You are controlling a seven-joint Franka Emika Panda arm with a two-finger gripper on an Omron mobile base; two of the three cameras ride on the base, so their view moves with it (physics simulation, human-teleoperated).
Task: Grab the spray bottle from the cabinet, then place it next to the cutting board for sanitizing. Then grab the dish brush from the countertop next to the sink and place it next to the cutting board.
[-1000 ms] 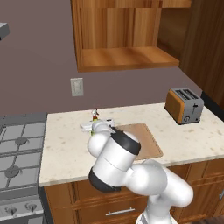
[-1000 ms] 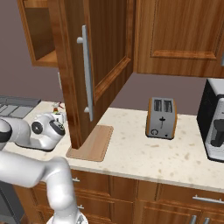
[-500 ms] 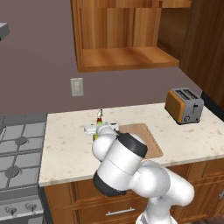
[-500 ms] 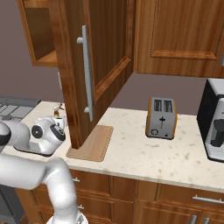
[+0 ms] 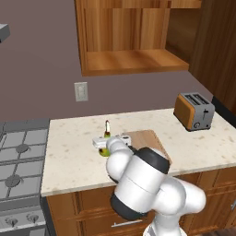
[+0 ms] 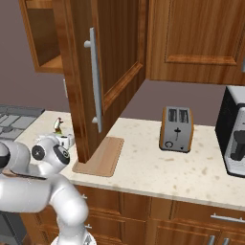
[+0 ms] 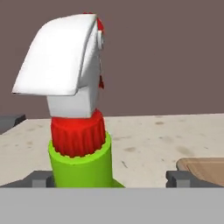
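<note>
Two jaws spread wide around upright spray bottle (image 7: 81,162), cutting board (image 7: 205,167) edge beside

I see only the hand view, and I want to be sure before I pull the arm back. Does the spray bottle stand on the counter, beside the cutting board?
Observer: Yes. In the left base view the spray bottle stands upright on the counter, just left of the cutting board.
Operator: Is there something above that I could hit when I lift?
Observer: Possibly. An open cabinet door swings out from the wall cabinet above the counter. In the right base view it hides part of the board.
</note>
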